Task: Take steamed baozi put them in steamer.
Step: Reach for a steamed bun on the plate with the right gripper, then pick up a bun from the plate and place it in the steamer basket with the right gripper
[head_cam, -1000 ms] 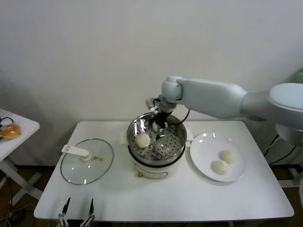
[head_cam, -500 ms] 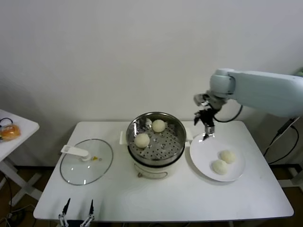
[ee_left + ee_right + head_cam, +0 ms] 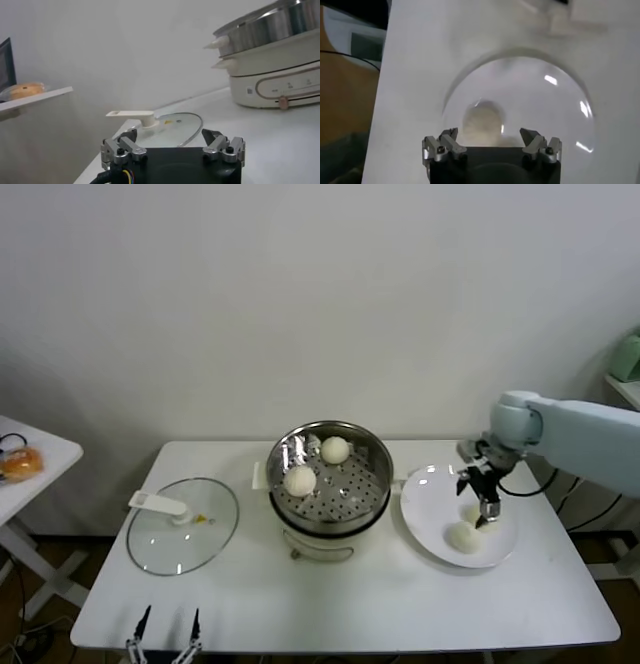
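The steamer (image 3: 372, 496) stands mid-table with two steamed baozi in it, one at the front left (image 3: 300, 480) and one at the back (image 3: 335, 450). On the white plate (image 3: 428, 506) to its right lies another baozi (image 3: 463, 536). My right gripper (image 3: 485, 512) hangs open just over the plate, above a further baozi that it partly hides. In the right wrist view that baozi (image 3: 482, 120) sits below and between the spread fingers of the right gripper (image 3: 489, 135). My left gripper (image 3: 167, 629) is parked open at the table's front left edge.
A glass lid with a white handle (image 3: 185, 529) lies flat left of the steamer; the left wrist view shows the lid (image 3: 175, 122) and the steamer (image 3: 270, 30). An orange-brown bun (image 3: 22, 462) rests on a side table at the far left.
My right gripper left a second baozi in the steamer, swung right and came down over the plate. The left arm has not moved.
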